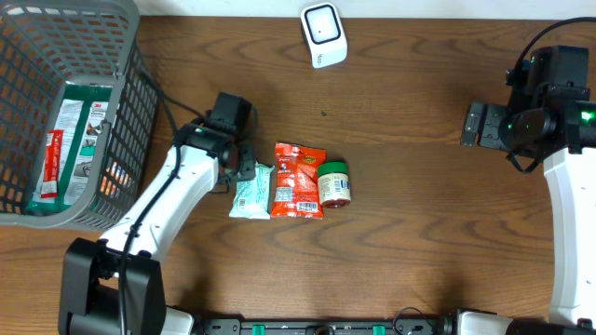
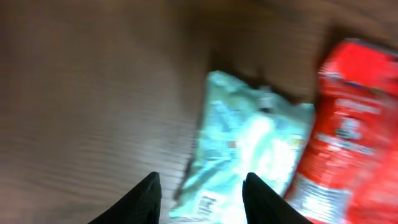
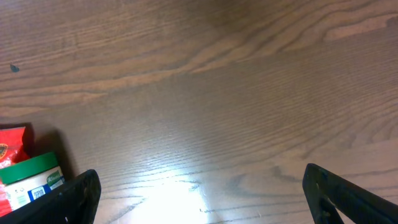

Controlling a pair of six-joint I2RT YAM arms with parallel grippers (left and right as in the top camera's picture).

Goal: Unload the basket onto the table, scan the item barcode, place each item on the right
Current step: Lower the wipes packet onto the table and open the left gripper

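A pale teal packet (image 1: 251, 192) lies flat on the wooden table, left of a red snack packet (image 1: 299, 180) and a small green-lidded jar (image 1: 334, 182). My left gripper (image 1: 244, 170) hovers at the teal packet's upper left edge. The left wrist view is blurred, but it shows the teal packet (image 2: 245, 146) on the table below the left gripper (image 2: 202, 202), whose jaws stand apart and loose around its near end. The white scanner (image 1: 323, 34) stands at the table's far edge. My right gripper (image 1: 477, 124) is open wide over bare wood, far right of the items. No barcode is readable.
A grey mesh basket (image 1: 112, 28) with several more packets fills the far left corner. The red snack packet (image 2: 348, 130) lies right beside the teal one. The jar (image 3: 31, 180) shows at the lower left of the right wrist view.
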